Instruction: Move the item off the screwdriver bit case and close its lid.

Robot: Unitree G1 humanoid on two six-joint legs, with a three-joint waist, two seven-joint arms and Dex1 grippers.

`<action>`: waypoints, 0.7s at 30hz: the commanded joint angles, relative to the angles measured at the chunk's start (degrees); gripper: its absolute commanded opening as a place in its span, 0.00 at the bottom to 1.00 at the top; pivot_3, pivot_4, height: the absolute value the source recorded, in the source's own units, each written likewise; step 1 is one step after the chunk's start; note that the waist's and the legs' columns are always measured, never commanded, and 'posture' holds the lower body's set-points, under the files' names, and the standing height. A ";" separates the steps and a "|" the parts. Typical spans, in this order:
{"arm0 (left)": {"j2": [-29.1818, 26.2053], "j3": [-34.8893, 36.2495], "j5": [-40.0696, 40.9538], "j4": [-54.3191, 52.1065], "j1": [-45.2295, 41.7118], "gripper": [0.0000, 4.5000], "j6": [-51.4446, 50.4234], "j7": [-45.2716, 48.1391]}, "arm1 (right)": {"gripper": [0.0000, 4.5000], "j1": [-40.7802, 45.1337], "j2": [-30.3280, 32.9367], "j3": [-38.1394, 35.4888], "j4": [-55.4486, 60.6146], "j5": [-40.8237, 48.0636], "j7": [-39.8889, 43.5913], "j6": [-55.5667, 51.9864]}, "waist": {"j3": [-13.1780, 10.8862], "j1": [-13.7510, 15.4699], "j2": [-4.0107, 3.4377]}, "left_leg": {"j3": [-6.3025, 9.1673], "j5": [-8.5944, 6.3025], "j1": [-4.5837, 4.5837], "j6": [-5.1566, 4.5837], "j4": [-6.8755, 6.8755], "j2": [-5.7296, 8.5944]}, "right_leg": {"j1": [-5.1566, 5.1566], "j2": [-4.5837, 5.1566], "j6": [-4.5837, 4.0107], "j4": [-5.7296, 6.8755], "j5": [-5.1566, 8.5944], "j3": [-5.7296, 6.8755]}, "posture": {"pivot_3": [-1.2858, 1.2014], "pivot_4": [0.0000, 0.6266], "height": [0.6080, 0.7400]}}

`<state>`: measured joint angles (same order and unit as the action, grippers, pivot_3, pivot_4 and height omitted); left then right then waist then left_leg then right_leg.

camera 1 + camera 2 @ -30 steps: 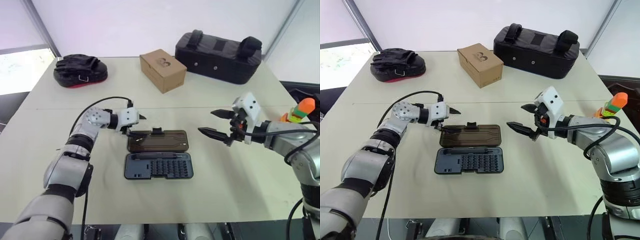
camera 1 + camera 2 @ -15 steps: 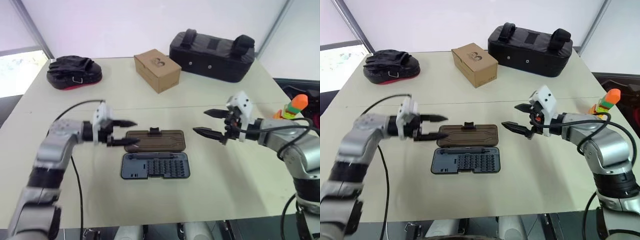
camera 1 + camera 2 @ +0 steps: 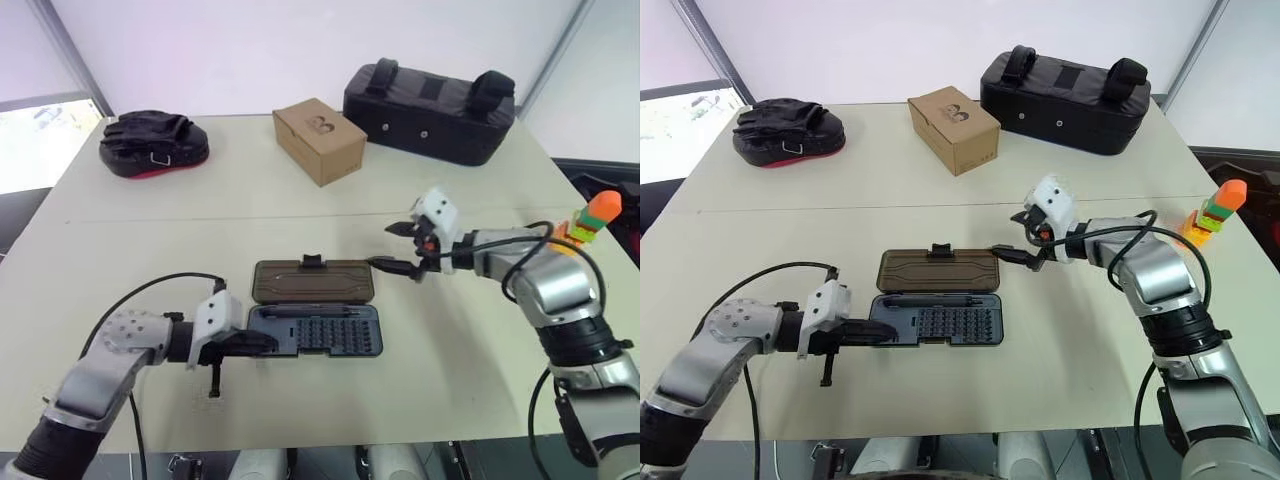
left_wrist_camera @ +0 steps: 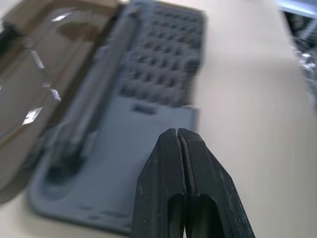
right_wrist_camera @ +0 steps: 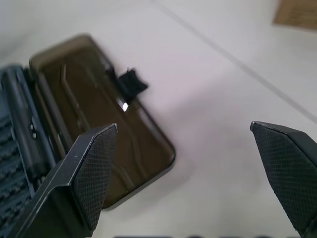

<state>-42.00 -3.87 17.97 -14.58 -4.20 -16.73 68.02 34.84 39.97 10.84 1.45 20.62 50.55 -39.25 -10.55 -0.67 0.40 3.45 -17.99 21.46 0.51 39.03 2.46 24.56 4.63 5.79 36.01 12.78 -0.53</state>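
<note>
The screwdriver bit case [image 3: 315,332] lies open mid-table, its grey-blue base holding rows of bits. Its smoky-brown lid [image 3: 313,281] lies flat behind the base, with the black latch tab [image 3: 312,261] on its far edge. The item [image 3: 592,218], a small orange, green and yellow block tower, stands at the table's right edge, away from the case. My left gripper [image 3: 262,343] is shut and empty, its tips over the base's left end; the left wrist view shows its fingers [image 4: 177,144] pressed together. My right gripper [image 3: 382,247] stands open just off the lid's right end.
A brown cardboard box [image 3: 322,140] and a large black padded bag [image 3: 430,98] sit at the back. A black pad with a red edge [image 3: 153,142] lies at the back left. A black cable loops from my left arm over the table.
My left gripper drew back from the lid's left end to the base's left end and shut. My right gripper moved left toward the lid's right end, still open.
</note>
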 commanded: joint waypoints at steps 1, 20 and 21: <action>0.60 -1.13 -1.80 2.12 -0.34 0.00 3.46 -1.14 | 1.00 2.11 -0.77 2.05 -0.20 -2.73 1.90 2.89 | 0.00 -0.04 0.00 | 0.00 0.00 0.00 0.00 0.00 0.00 | 0.00 0.00 0.00 0.00 0.00 0.00 | 0.52 0.24 1.00; -2.59 -5.63 -5.08 2.08 6.13 0.00 5.64 -2.63 | 1.00 12.41 -9.39 11.72 -23.74 -18.75 4.82 11.66 | 0.19 -0.38 -0.29 | -0.03 0.00 -0.08 0.01 -0.04 0.03 | -0.02 0.03 -0.01 0.01 -0.01 -0.01 | 0.52 0.24 1.00; -3.05 -5.60 -4.90 1.48 6.54 0.00 4.63 -2.84 | 0.94 12.61 -9.44 12.05 -24.45 -19.34 5.37 12.32 | 0.22 -0.39 -0.34 | -0.03 0.00 -0.10 0.01 -0.04 0.02 | -0.02 0.03 -0.01 0.02 -0.01 -0.02 | 0.52 0.24 1.00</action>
<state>-43.63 -7.25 14.94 -14.70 -0.27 -8.26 64.93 46.63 30.71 22.10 -21.93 2.98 55.05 -28.14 -10.33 -1.06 0.06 3.42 -18.00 21.34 0.52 38.98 2.48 24.51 4.65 5.78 36.02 12.77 -0.55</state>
